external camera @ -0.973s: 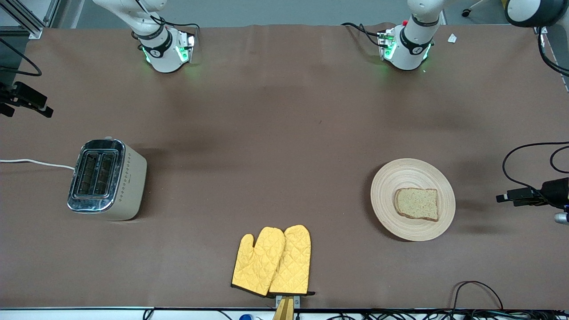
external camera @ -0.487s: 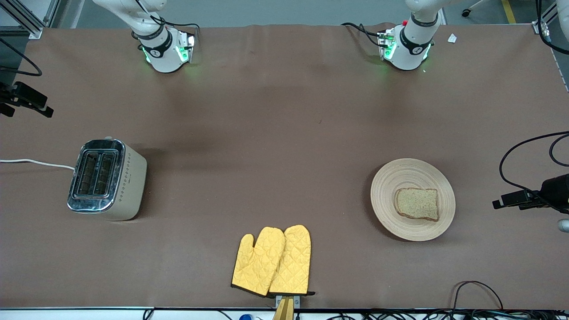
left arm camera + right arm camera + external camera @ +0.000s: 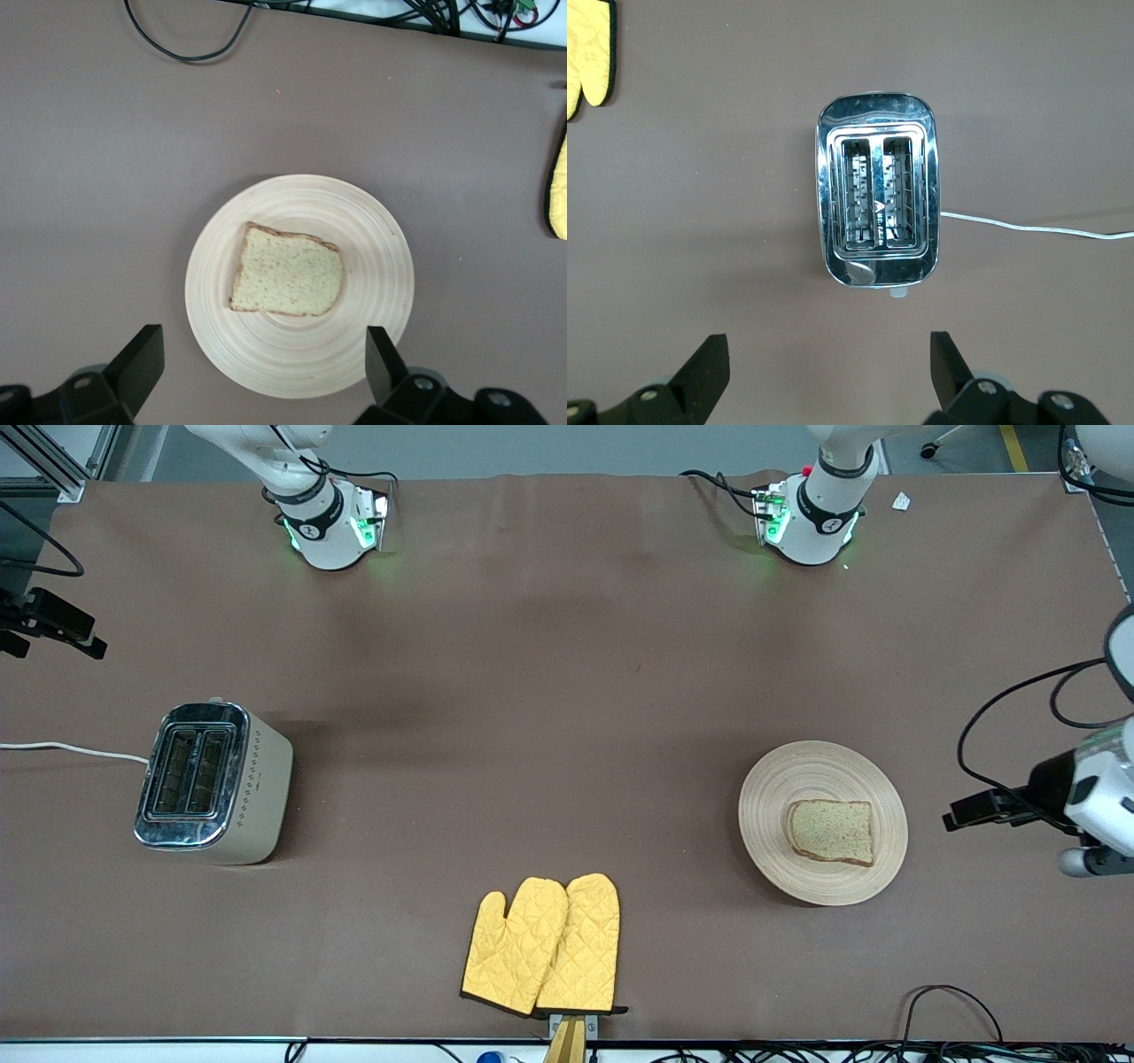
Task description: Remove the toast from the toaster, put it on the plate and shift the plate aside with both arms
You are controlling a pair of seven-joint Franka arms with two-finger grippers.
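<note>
The squarish slice of light brown speckled toast with a darker crust (image 3: 831,831) lies flat on the round pale wooden plate with ring grain (image 3: 797,775), off its middle toward the left arm's end of the worktop. The plate sits on the brown worktop (image 3: 567,691) toward the left arm's end. The boxy cream-beige toaster with a chrome top (image 3: 213,782) stands well apart at the right arm's end, both slots empty, its white cord (image 3: 71,749) running off the worktop's edge.

By my judgement the toast is light, dry and a little crumbly; it only rests on the plate, so it could slide if the plate tips. The plate looks stiff, light and smooth, with a low raised rim; the rim is the place to take hold, one arm at each of two facing edges, kept level. The toaster looks heavier and its chrome slippery.

The left gripper (image 3: 261,372) hangs over the edge of the plate, its jaws spread wide and holding nothing, each tip about level with the plate's outline in the left wrist view. The right gripper (image 3: 824,367) hangs over the bare worktop just beside the toaster, jaws likewise spread and empty.

A pair of yellow quilted oven mitts (image 3: 542,945) lies at the worktop's edge nearest the front camera, between toaster and plate.

A small mark shows between the toaster's slots and another on its side, neither readable. No other writing can be read.
</note>
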